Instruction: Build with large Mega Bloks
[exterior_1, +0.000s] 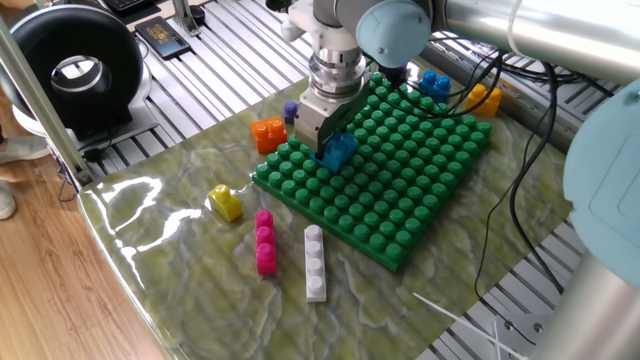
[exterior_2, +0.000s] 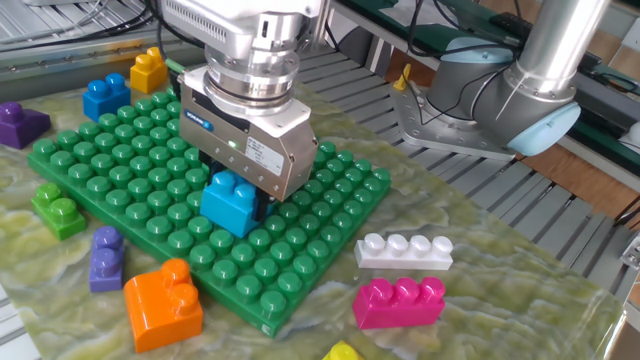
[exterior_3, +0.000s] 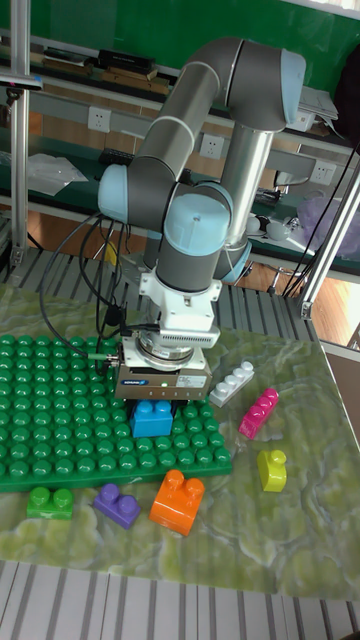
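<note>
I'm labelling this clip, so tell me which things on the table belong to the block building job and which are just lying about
Job: hand, light blue block it grips, orange block, pink block, white block, green baseplate.

Lying about: black ring light, loose cables.

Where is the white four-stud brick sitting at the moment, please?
In the other fixed view the white brick lies on the table right of the green baseplate, just behind the pink brick.

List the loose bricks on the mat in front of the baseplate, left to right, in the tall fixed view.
Green brick → purple brick → orange brick → yellow brick.
</note>
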